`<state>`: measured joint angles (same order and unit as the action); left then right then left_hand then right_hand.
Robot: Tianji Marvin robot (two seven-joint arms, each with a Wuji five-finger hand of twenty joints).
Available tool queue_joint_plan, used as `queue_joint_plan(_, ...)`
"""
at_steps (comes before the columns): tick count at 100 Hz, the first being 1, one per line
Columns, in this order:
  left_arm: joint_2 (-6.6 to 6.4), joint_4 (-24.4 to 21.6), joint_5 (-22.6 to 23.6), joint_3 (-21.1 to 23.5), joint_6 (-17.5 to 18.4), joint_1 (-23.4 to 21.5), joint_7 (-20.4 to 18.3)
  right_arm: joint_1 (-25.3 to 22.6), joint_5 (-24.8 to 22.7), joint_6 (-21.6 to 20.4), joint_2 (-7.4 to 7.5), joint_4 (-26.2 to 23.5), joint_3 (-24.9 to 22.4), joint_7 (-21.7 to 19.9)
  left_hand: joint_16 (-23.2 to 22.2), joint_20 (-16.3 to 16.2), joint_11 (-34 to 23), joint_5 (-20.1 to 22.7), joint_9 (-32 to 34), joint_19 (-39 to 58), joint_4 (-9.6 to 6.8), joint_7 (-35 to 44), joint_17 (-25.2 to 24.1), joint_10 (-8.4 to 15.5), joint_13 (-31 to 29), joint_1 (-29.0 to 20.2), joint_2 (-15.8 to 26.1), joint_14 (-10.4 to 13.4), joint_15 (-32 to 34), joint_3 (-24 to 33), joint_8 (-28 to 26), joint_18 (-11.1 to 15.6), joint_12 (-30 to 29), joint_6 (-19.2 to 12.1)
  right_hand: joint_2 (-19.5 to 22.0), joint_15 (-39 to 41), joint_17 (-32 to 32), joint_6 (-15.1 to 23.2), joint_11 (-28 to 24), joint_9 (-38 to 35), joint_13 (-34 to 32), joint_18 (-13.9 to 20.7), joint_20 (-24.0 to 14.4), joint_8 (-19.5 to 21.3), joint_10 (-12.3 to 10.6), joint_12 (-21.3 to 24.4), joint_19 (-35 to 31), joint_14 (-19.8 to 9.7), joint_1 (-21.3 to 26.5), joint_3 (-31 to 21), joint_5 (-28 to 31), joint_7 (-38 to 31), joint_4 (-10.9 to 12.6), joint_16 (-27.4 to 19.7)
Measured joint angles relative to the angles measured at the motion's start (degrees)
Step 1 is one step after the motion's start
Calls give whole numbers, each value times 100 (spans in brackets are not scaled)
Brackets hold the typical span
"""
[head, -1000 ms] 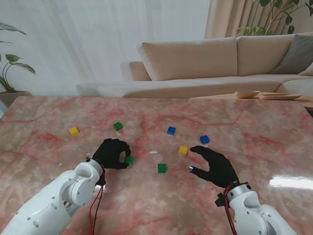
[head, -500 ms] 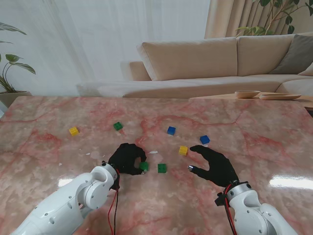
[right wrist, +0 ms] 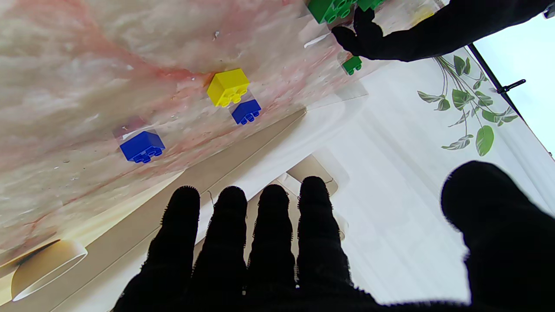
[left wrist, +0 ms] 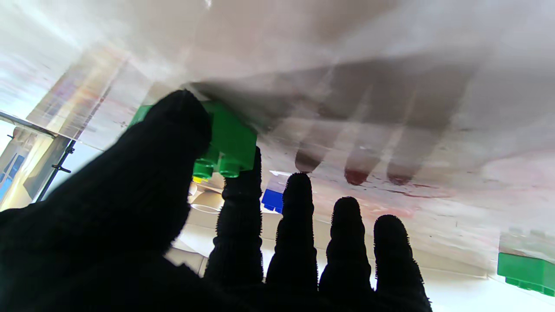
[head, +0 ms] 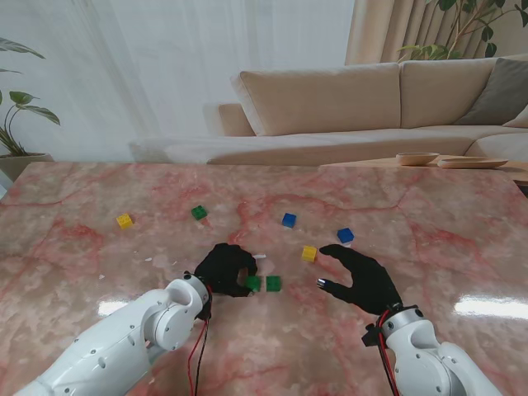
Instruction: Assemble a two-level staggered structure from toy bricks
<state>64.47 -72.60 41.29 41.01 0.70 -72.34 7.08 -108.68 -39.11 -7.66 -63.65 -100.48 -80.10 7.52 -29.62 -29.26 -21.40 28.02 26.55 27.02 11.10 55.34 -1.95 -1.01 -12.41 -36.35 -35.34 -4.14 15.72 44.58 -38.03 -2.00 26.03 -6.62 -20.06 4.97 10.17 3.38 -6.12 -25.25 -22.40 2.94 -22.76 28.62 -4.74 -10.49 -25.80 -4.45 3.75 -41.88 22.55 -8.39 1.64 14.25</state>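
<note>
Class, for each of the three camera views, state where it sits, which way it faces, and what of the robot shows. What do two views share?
Stand view: above the shoulders, facing down at the table; both arms show.
Left wrist view: along the left robot hand, which slides a green brick along the table.
Right wrist view: along the open right robot hand, facing the yellow brick.
Shared: stand and right wrist views both show that yellow brick.

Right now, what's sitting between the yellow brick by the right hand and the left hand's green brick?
Another green brick lies between them, right beside the left hand's green brick and short of the yellow brick, in the stand view.
</note>
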Motion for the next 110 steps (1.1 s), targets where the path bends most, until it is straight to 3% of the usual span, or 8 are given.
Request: queue_joint_plan(110,113,248,-156,-417,-116,331,73,-12,57,-53,0,31,-20,-40,-9,17,107,4,-122,1,-14,26,0,119,0,254,63,0,-1,-62,-305,-7,21,0,0,38,5,0,0,0,-53,0,0,0,0,0,-1,-2,0,-56,0,-2,0,0)
